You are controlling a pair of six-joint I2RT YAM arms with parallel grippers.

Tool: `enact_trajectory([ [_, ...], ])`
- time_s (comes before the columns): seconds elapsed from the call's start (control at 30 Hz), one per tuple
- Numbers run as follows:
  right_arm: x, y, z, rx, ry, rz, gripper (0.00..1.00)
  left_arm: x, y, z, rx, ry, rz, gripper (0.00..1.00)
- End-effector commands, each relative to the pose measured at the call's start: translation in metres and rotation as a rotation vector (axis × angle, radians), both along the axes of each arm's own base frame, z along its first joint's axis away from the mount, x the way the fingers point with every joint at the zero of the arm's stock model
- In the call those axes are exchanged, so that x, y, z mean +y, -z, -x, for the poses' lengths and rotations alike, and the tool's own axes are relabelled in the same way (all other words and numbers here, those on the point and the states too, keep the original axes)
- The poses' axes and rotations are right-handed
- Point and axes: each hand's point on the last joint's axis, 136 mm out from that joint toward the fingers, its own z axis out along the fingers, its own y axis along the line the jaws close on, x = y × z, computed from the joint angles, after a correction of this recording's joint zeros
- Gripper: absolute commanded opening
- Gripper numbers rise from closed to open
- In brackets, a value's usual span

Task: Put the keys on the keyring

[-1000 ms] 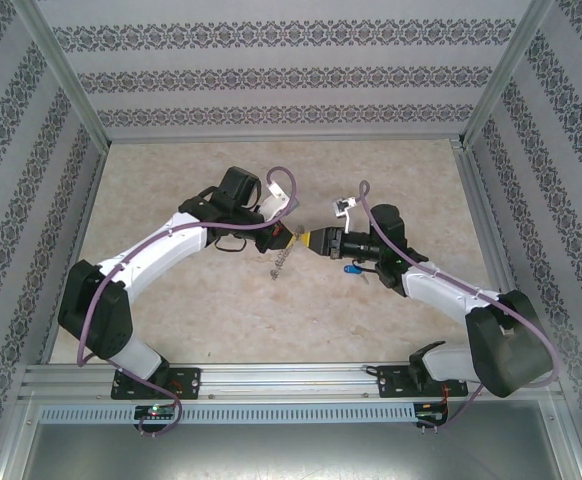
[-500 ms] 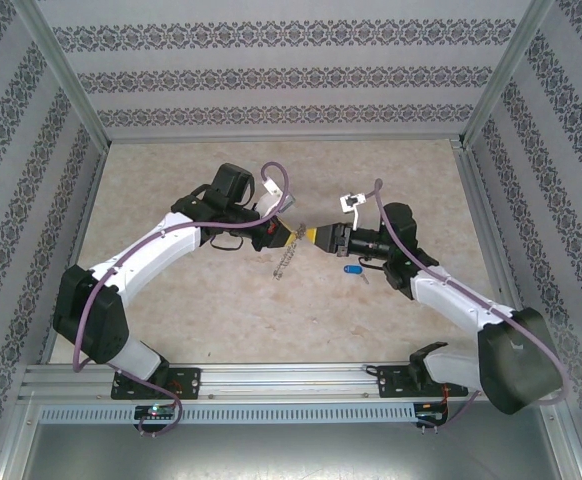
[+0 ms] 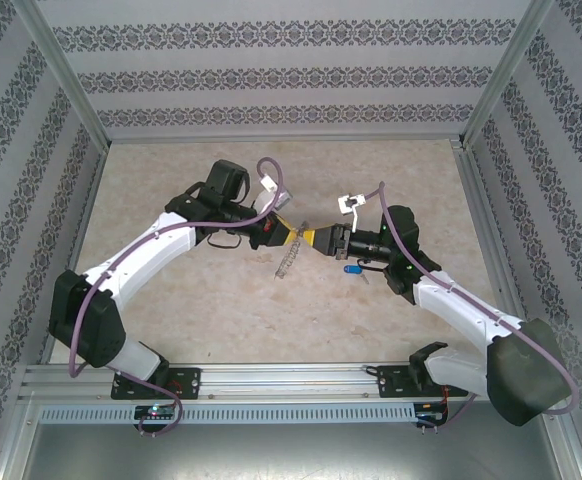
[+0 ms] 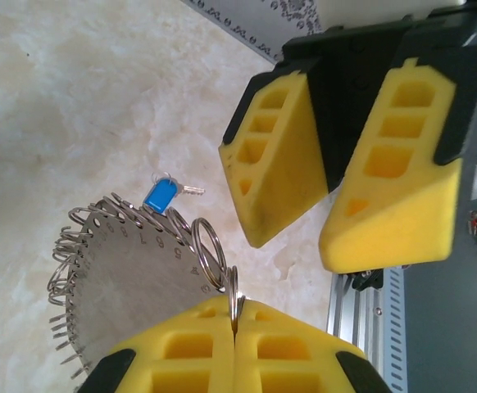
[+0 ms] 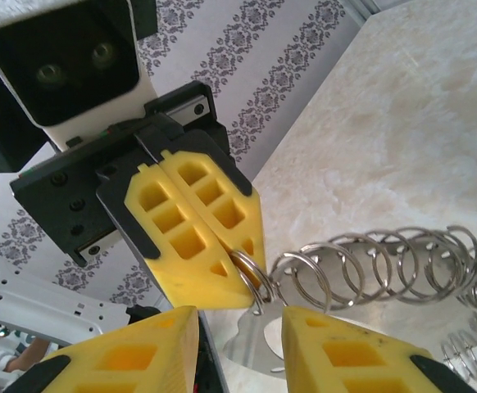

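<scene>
Above the middle of the table (image 3: 191,330), the left gripper (image 4: 234,332) is clamped on one ring of the keyring (image 4: 128,266), which dangles below it. The right gripper (image 5: 240,323) (fingers parted, holding nothing) faces it tip to tip. The keys (image 4: 160,196) lie on the tabletop, apart from the loop.

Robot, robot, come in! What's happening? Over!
Left gripper jaws shut on keyring. Right gripper jaws open beside it. Blue key loose on table, unthreaded.

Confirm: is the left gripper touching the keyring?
Touching. The left wrist view shows the left gripper shut, pinching one ring of the keyring between its fingers.
</scene>
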Motion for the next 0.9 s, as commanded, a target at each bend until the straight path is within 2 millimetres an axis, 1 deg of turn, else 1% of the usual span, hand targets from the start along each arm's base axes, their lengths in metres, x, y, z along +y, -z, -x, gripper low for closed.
enact_trajectory([
  [0.0, 0.003, -0.022, 0.006, -0.061, -0.021, -0.036, 0.34, 0.001, -0.041, 0.009, -0.079, 0.052, 0.086, 0.00],
  [0.13, 0.003, -0.025, 0.006, -0.067, -0.023, -0.038, 0.34, 0.003, -0.048, 0.012, -0.087, 0.067, 0.102, 0.00],
  [0.3, 0.004, -0.034, 0.005, -0.086, -0.028, -0.048, 0.36, 0.003, -0.053, 0.015, -0.084, 0.084, 0.109, 0.00],
  [0.6, 0.006, -0.050, 0.004, -0.115, -0.039, -0.067, 0.40, 0.001, -0.052, 0.016, -0.061, 0.104, 0.115, 0.00],
  [0.77, 0.010, -0.054, 0.003, -0.123, -0.054, -0.072, 0.40, 0.000, -0.050, 0.014, -0.055, 0.104, 0.111, 0.00],
  [0.87, 0.011, -0.051, 0.001, -0.120, -0.050, -0.067, 0.42, 0.001, -0.046, 0.009, -0.062, 0.077, 0.088, 0.00],
])
